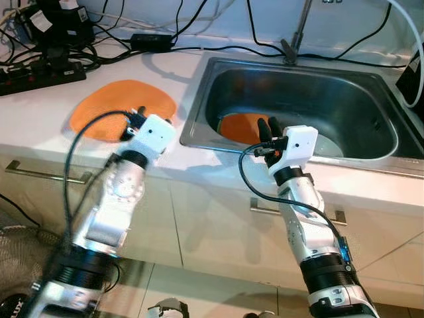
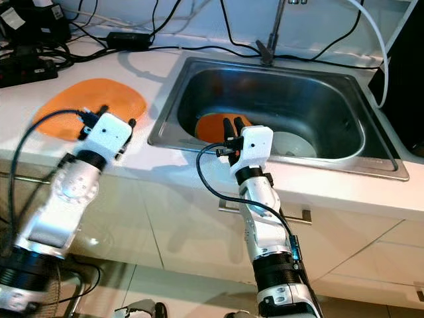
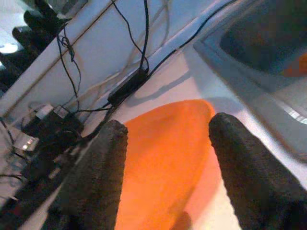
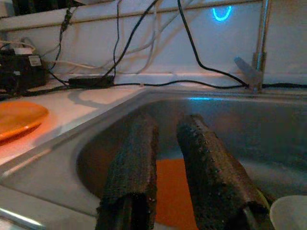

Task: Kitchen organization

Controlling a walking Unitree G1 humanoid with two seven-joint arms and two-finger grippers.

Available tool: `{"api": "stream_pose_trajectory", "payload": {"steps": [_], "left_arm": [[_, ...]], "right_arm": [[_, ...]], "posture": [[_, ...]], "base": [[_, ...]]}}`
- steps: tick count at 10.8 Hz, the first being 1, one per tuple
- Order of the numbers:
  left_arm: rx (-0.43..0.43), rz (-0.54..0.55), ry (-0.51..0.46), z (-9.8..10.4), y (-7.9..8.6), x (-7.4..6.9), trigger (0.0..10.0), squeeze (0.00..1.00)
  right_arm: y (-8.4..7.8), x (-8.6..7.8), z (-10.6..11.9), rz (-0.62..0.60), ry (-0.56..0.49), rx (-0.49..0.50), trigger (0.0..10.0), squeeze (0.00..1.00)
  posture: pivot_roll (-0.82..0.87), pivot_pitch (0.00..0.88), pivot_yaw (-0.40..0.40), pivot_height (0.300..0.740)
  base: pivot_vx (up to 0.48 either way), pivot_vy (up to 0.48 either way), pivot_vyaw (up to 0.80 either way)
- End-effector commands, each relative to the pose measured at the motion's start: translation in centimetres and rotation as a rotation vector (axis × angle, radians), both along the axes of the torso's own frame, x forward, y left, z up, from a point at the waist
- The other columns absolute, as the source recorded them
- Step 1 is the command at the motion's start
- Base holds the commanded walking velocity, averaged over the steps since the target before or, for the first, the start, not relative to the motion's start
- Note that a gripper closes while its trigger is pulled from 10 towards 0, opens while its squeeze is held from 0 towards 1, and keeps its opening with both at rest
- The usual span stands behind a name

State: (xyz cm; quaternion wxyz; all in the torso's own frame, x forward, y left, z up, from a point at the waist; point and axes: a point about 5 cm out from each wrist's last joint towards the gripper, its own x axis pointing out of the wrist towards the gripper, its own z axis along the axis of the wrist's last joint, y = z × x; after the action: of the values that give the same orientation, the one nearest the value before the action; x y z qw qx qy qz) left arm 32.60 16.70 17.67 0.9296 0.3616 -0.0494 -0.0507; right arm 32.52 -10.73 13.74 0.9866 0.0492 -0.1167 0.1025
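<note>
1. Your left gripper [image 3: 165, 163] hovers over the near edge of the orange plate on the counter [image 1: 122, 109], to the left of the sink [image 1: 218, 73]; its 2 black fingers [image 3: 98, 167] are spread wide with the plate showing between them, holding nothing.
2. Your right gripper [image 4: 168, 167] sits at the sink's front rim, pointing into the basin; its 2 fingers stand close together with a narrow gap, gripping nothing.
3. The sink is the steel basin set into the white counter [image 1: 40, 112], with the faucet [image 1: 295, 33] rising at its back edge.
4. A second orange plate [image 2: 212, 126] lies on the sink floor at the front left, just beyond your right gripper.
5. A white bowl [image 2: 291, 144] rests in the sink just to the right of that plate.
6. Black cables [image 1: 165, 41] and a power strip [image 1: 40, 73] crowd the counter to the sink's left, behind the plate.
</note>
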Motion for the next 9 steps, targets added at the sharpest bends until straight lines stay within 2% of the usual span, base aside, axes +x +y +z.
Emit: {"api": "stream_pose_trajectory", "payload": {"steps": [1,2,3,4,5,9], "left_arm": [[0.045,-0.036,0.001,0.8,-0.3,0.1,10.0,1.00],[0.068,-0.069,0.025,0.9,-0.3,0.2,10.0,1.00],[0.160,-0.127,0.080,1.0,-0.1,0.2,10.0,0.98],[0.209,-0.145,0.103,0.8,0.0,0.1,10.0,0.00],[0.335,-0.166,0.174,0.5,0.7,-0.1,10.0,0.00],[0.489,-0.089,0.235,-0.1,2.1,0.2,10.0,0.00]], "right_arm": [[0.2,0.3,0.2,0.001,0.007,-0.005,10.0,0.00],[0.2,0.4,0.1,-0.001,0.012,-0.005,10.0,0.00],[0.2,0.5,0.2,-0.005,0.015,-0.003,10.0,0.00],[0.2,0.6,0.2,-0.006,0.016,-0.003,10.0,0.00],[0.1,0.8,-0.1,-0.018,0.044,-0.016,10.0,0.00],[0.3,0.8,0.1,-0.010,0.034,-0.010,10.0,0.00]], "posture": [[0.14,0.000,0.008,0.740],[0.14,0.000,0.007,0.740],[0.15,0.000,0.002,0.740],[0.15,0.000,0.003,0.740],[0.15,0.000,0.000,0.740],[0.15,0.000,0.000,0.740]], "base": [[0.000,0.000,0.00],[0.000,0.000,0.00],[0.000,0.000,0.00],[0.000,0.000,0.00],[0.000,0.000,0.00],[0.000,0.000,0.00]]}}
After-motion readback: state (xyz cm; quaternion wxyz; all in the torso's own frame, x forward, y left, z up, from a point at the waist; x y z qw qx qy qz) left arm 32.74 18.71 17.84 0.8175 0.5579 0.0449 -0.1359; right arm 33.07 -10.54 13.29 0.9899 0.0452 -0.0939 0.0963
